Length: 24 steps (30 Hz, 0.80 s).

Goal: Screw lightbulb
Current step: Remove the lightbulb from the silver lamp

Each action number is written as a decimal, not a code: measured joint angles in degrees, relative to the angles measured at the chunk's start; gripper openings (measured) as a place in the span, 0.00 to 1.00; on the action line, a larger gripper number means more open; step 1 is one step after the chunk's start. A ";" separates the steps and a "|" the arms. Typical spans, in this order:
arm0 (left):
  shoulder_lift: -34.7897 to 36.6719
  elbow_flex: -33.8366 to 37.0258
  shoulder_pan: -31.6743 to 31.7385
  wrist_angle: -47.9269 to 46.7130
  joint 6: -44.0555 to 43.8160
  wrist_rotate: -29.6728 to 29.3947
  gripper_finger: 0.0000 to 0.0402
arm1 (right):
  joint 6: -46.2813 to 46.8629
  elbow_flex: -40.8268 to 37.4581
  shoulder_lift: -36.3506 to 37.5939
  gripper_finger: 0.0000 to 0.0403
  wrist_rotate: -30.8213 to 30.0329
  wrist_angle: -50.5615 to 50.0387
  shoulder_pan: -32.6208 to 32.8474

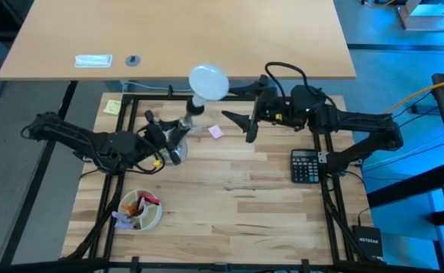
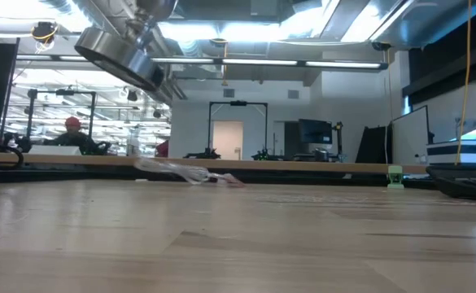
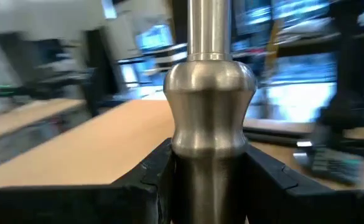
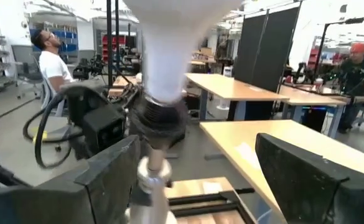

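My left end effector (image 1: pixel 174 140) is clamped on the silvery stand (image 1: pixel 185 125); in the left wrist view both fingers (image 3: pixel 145 180) press against the metal stem (image 3: pixel 211 124) just below its bulge. The stand is held tilted, off the counter, with its flared base (image 2: pixel 122 55) hanging high in the low view. The lightbulb (image 1: pixel 208 81) sits in the black socket (image 4: pixel 158 118) at the stand's upper end, over the far edge of the counter (image 1: pixel 229 205); in the right wrist view its white globe (image 4: pixel 175 43) tapers down into that socket.

My right end effector (image 1: pixel 240 126) is spread wide and holds nothing. Its fingers (image 4: pixel 306 171) stand apart, beside the bulb and socket, and I cannot tell whether either one touches them. The left arm reaches in high from the left side, elbow bent. The right arm extends from the right, its wrist near the far edge.

The counter is light wood planking. On it lie a dark calculator (image 1: pixel 305 165) to the right, a bowl (image 1: pixel 141 210) with colourful pieces near the front left, a pink note (image 1: pixel 215 131) beside the stand and a yellow note (image 1: pixel 112 106) at the far left. A second, paler desk (image 1: pixel 176 38) stands beyond. A black box (image 1: pixel 370 241) at the front right reads NETGEAR. The room behind holds desks, dark partitions and seated people (image 4: pixel 50 62).
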<state>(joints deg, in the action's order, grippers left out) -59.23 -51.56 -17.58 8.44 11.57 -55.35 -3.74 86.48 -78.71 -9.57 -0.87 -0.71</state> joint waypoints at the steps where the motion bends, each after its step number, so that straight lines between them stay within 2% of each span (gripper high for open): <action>1: -0.35 -0.01 -0.19 0.51 0.92 -2.52 0.31 | 0.28 0.00 -0.43 0.81 -0.16 0.68 0.00; 11: -6.90 0.01 -0.55 9.16 9.11 -18.59 0.31 | 8.55 -0.02 -8.14 0.81 0.08 12.68 -0.07; 16: -9.85 -0.01 -0.32 14.63 12.82 -24.36 0.31 | 8.84 -0.04 -8.90 0.81 -6.78 16.38 -0.07; 24: -13.63 0.00 1.29 18.48 15.64 -26.04 0.31 | 7.88 -0.02 -9.32 0.81 -11.59 22.51 -0.07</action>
<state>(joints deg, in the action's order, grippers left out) -72.85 -51.56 -16.29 26.92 27.20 -81.38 4.14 86.46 -88.03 -21.16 21.64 -0.78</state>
